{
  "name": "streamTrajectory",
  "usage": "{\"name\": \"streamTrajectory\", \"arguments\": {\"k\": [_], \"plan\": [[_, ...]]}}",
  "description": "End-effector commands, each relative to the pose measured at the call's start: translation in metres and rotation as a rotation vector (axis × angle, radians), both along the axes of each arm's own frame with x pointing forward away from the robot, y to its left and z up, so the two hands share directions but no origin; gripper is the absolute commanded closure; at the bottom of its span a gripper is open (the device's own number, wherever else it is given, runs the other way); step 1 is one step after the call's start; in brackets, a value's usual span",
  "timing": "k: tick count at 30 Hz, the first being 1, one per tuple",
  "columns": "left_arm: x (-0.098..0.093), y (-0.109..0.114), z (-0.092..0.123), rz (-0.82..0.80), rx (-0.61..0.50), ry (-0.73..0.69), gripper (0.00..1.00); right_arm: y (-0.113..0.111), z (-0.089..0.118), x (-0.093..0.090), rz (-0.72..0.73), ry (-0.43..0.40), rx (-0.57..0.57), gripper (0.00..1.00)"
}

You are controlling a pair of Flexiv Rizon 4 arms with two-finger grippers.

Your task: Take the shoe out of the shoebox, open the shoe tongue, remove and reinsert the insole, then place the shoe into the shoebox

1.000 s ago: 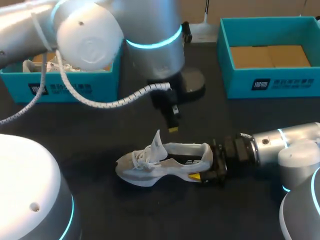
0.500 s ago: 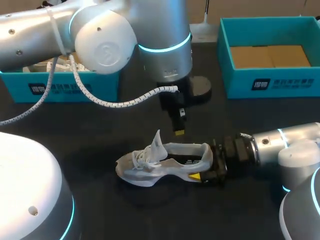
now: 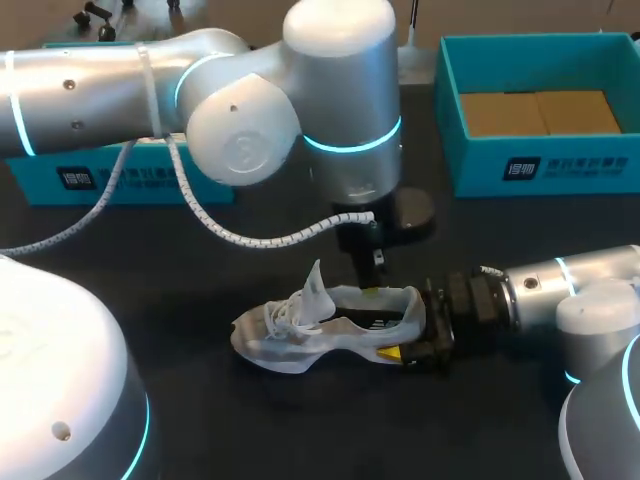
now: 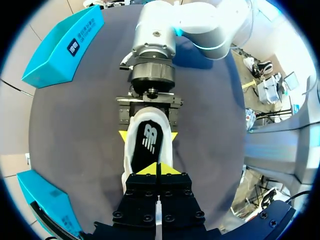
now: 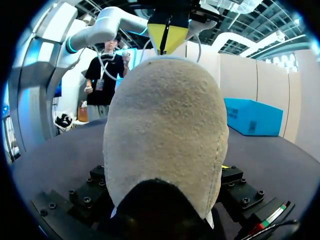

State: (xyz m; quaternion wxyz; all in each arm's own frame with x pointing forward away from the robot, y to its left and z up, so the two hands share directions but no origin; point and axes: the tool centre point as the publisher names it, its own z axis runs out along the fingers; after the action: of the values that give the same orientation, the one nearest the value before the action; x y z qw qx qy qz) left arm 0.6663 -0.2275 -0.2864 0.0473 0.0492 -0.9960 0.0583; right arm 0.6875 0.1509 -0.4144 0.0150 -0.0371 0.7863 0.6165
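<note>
Lying upright in the middle of the frame in the head view, the white shoe [image 3: 300, 335] rests on the dark table [image 3: 250, 430], toe toward the left and heel toward the right, outside both boxes. Its tongue [image 3: 315, 285] stands up above the laces.

The right hand [image 3: 412, 328] comes in from the right edge, level with the table, and is clamped on the heel. The left wrist view shows one yellow tip against each side of the heel.

The left arm enters from the upper left and points the left hand [image 3: 372, 291] straight down at the shoe's opening, near the heel. Its two yellow fingertips [image 4: 149, 171] are pressed together with nothing seen between them. They are still well above the dark insole [image 4: 148, 125], which lies inside the shoe. In the right wrist view these closed tips hang above the grey back of the heel.

A teal shoebox [image 3: 540, 170] with a brown cardboard floor stands open at the upper right of the frame, well apart from the shoe. Another teal box [image 3: 120, 180] stands at the upper left, largely hidden by the left arm.
</note>
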Motion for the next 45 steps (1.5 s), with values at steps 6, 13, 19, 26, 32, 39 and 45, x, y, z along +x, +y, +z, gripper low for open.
{"name": "streamTrajectory", "arguments": {"k": [6, 13, 19, 26, 32, 39, 45], "plan": [[0.002, -0.001, 0.000, -0.001, 0.002, 0.002, 1.00, 0.001, 0.001, -0.001, 0.000, 0.000, -0.004, 1.00], [0.005, -0.001, -0.011, -0.054, -0.010, 0.022, 1.00, 0.001, 0.001, -0.001, 0.000, 0.000, -0.004, 1.00], [0.004, 0.002, -0.025, -0.114, -0.010, 0.021, 1.00, 0.001, 0.001, -0.001, 0.000, 0.000, -0.004, 1.00], [0.005, 0.000, -0.048, -0.149, -0.004, 0.032, 1.00, 0.001, 0.001, -0.001, 0.000, 0.000, -0.004, 1.00], [0.005, 0.000, -0.066, -0.171, 0.012, 0.061, 1.00, 0.001, 0.001, -0.001, 0.000, 0.000, -0.004, 1.00], [0.003, 0.006, -0.071, -0.190, 0.062, 0.129, 1.00, 0.001, 0.001, -0.001, 0.000, 0.000, -0.004, 1.00], [0.003, 0.006, -0.071, -0.190, 0.062, 0.129, 1.00, 0.001, 0.001, -0.001, 0.000, 0.000, -0.004, 1.00]]}}
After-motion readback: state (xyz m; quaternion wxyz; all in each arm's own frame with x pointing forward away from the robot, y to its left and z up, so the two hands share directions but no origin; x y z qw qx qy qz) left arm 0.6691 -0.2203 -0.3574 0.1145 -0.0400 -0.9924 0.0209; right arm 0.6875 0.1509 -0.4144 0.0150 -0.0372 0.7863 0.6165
